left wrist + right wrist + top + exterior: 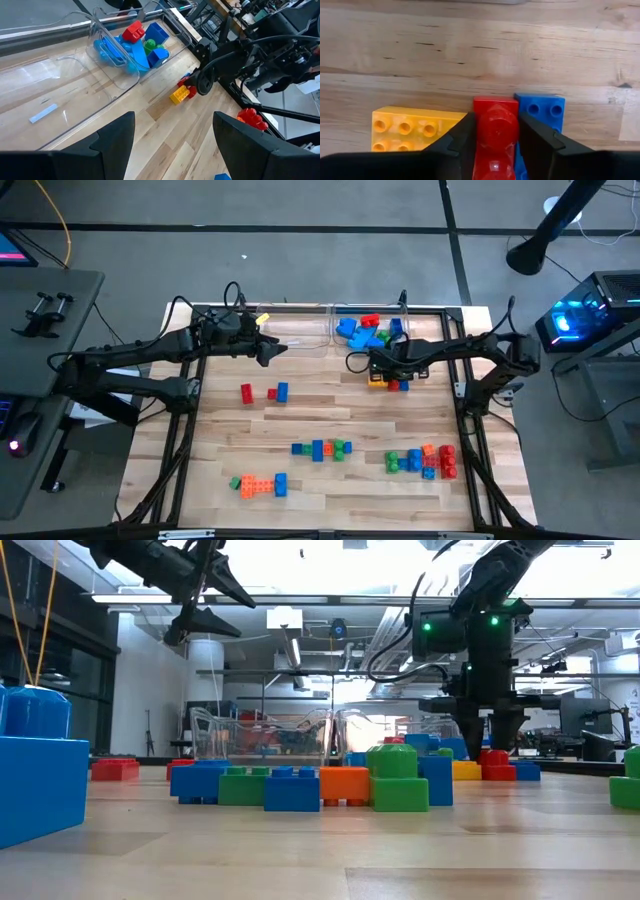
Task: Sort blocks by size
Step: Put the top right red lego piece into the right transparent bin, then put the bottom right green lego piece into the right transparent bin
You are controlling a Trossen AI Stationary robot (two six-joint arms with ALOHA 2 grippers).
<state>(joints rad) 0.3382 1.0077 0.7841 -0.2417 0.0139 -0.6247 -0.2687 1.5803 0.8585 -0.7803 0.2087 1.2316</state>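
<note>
Red studded plastic brick (495, 134) sits pinched between your right gripper's (495, 145) jaws, flanked by a yellow brick (415, 129) and a blue brick (540, 111) beside the clear plastic bin (375, 332). Your left gripper (170, 135) hovers over that bin's neighbour, jaws spread and empty.

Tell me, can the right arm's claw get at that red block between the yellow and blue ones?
Probably yes: the right claw already straddles the red block, a finger on either side, with the yellow block and blue block just outside them.
</note>
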